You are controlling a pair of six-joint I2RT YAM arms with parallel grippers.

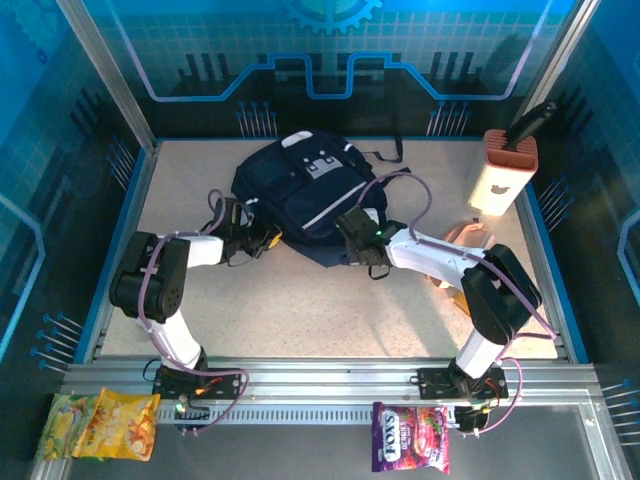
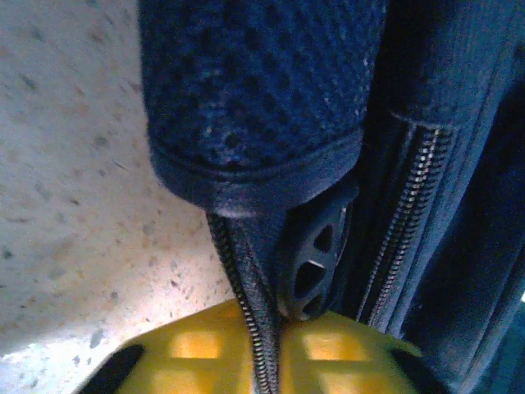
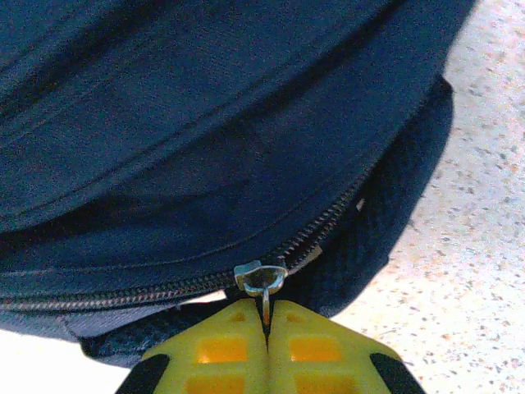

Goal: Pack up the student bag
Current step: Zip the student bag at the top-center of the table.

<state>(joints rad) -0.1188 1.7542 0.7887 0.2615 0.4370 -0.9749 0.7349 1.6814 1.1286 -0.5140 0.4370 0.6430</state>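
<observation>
1. near edge. well behind both hands, past the arm bases, a metal rail (image 1: 330, 385) runs along the table front. a yellow snack packet (image 1: 100, 425) lies behind the left hand's side. a purple snack packet (image 1: 410, 437) lies behind the right hand's side.

2. surface. the table (image 1: 300, 315) is pale, matt and speckled like stone, with a blue rim.

3. left hand (image 2: 264, 357). the yellow fingers (image 2: 189, 349) stand close on either side of a zip track. whether they clamp it cannot be told. just ahead sit a dark strap buckle (image 2: 316, 254) and a padded mesh strap (image 2: 254, 98).

4. right hand (image 3: 267, 316). the fingers are closed together, pinching the metal zip pull (image 3: 262, 279) on the bag's edge.

5. the student bag (image 1: 300, 185) lies flat on the table, directly ahead of and between both hands. it is navy with thin white stripes, with a grey-white patch at its far end.

6. right of the right hand, a peach object (image 1: 470, 238) lies beside the arm, partly hidden. farther off, by the rim, a white-and-brown container (image 1: 503, 175) stands upright with a dark handle in its top.

7. enclosure. beyond the bag, blue wall panels (image 1: 320, 60) carry grid, circuit-line and gear prints. aluminium posts (image 1: 105, 72) frame the corners.
</observation>
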